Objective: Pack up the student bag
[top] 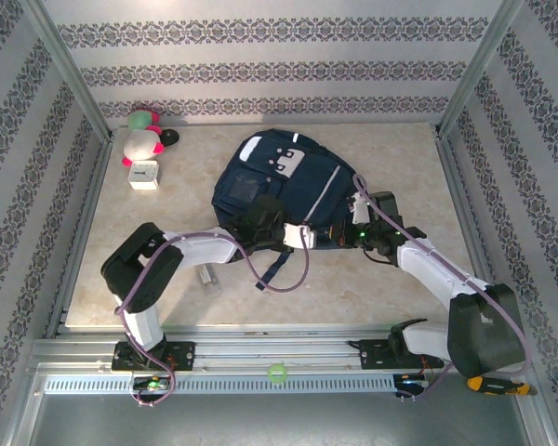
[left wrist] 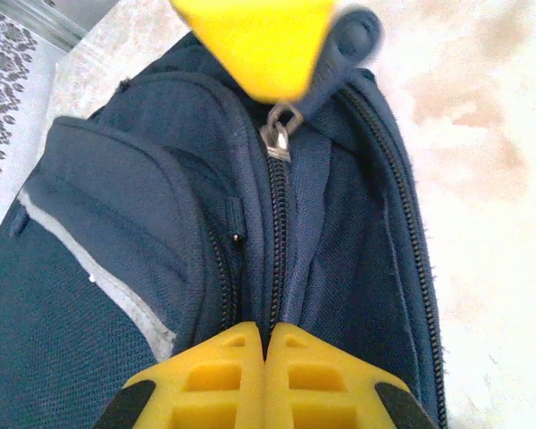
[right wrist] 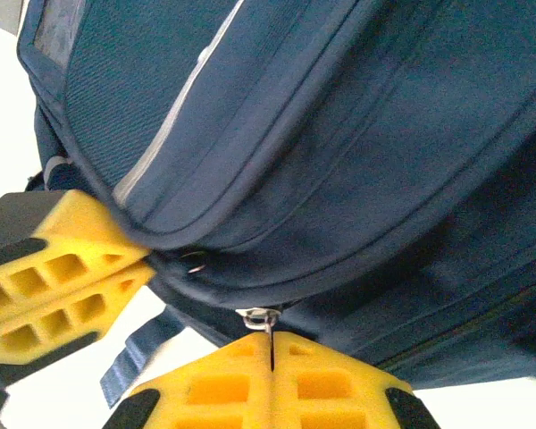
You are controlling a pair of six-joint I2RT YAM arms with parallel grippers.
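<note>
Navy fabric of the student bag (top: 288,190) covers the middle of the marbled table (top: 409,158), toward the back. Both arms meet at its near edge. The left gripper (left wrist: 268,353) has its yellow fingers pressed together on the bag, where the zipper track runs in between them. The right gripper (right wrist: 270,357) is clenched just below a metal zipper pull (right wrist: 257,315), its shank caught between the pads. A plush toy (top: 141,139) and a small white clock (top: 144,175) sit in the far left corner, well apart from the bag.
</note>
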